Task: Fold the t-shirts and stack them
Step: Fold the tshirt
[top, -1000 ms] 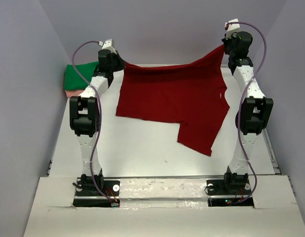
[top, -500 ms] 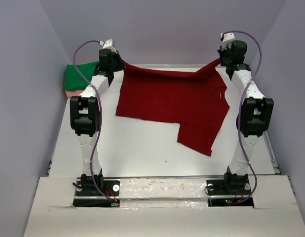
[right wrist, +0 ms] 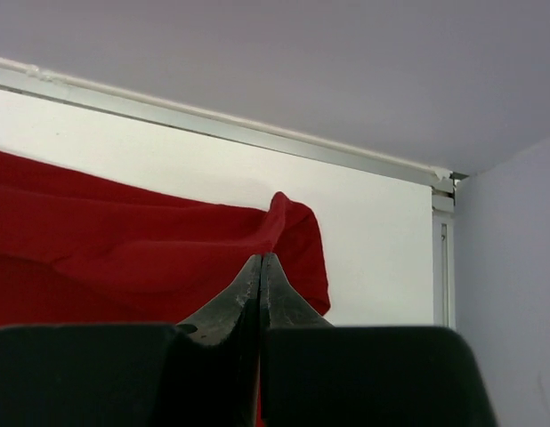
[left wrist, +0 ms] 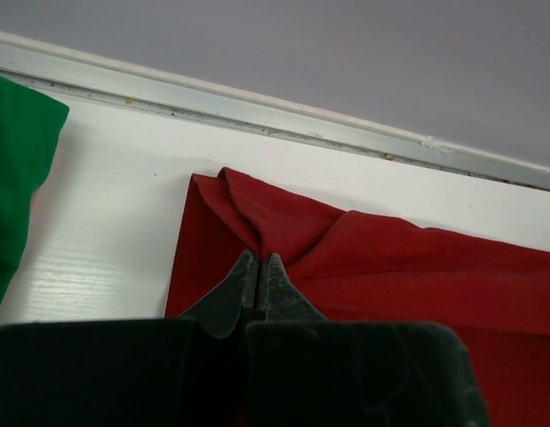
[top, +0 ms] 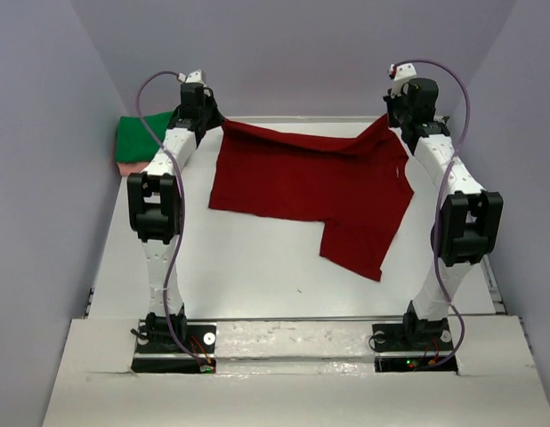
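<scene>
Counts first: one bench, one red t-shirt, two arms, one green t-shirt, one pink piece, two end effectors.

The bench is white, with walls close on the left, right and far sides. A metal rail runs along the far edge.

The red t-shirt covers the far-centre of the bench. We see its two far corners lifted and the edge between them sagging. The rest lies flat, with one flap reaching toward the near right.

The left arm and right arm each stretch up their own side to the far edge.

The green t-shirt sits folded in the far-left corner against the wall, on top of the pink piece. Only a strip of the pink shows, so we cannot tell what it is.

The left end effector is at the far-left shirt corner, jaws fully closed on a bunched pinch of red cloth. The right end effector is at the far-right corner, jaws likewise closed on red cloth that humps over the tips.

Edges and room:
- Both grasp points sit just short of the rail.
- A band of white bench separates red from green.
- There is open white surface from the shirt's near hem down to the arm bases.
- The side margins beside the arms are narrow.
</scene>
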